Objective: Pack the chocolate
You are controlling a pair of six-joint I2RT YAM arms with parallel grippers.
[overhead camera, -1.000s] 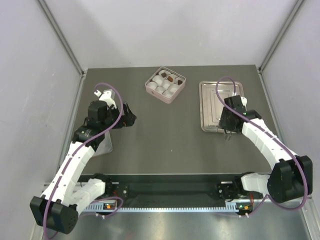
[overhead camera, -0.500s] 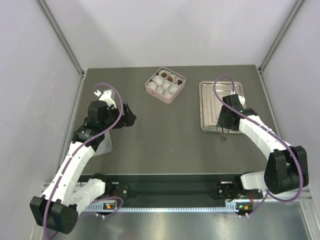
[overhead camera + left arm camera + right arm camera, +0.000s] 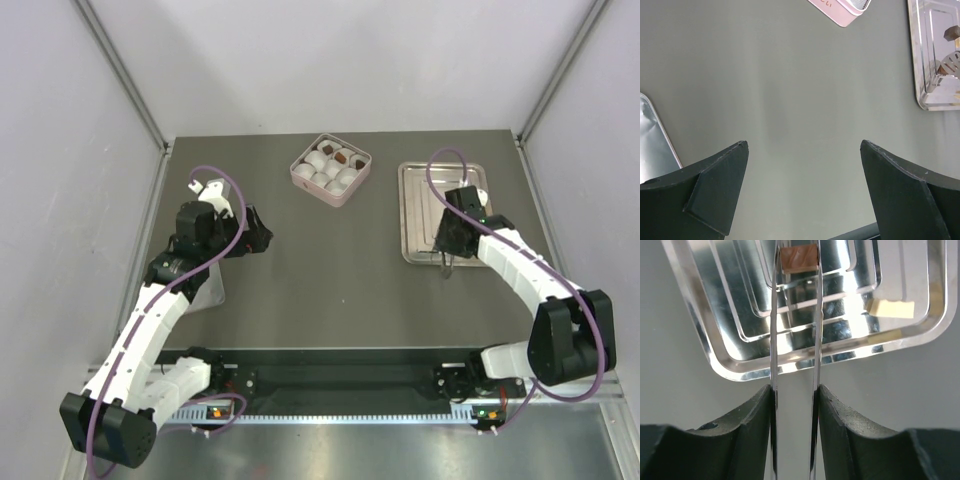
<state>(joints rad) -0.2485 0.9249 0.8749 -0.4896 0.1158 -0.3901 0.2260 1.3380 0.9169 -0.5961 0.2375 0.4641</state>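
Right wrist: end effector [image 3: 794, 399] clamps tweezers [image 3: 816, 340]

A dark grey matte tabletop [image 3: 330, 290] is enclosed by pale lilac walls [image 3: 330, 60] on the left, right and far sides. Slanted aluminium posts [image 3: 121, 70] mark the far corners. The light is soft and even.

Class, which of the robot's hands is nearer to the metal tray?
Right. The right hand is at the tray's near edge, its tweezers reaching in. The left hand is far off to the tray's left.
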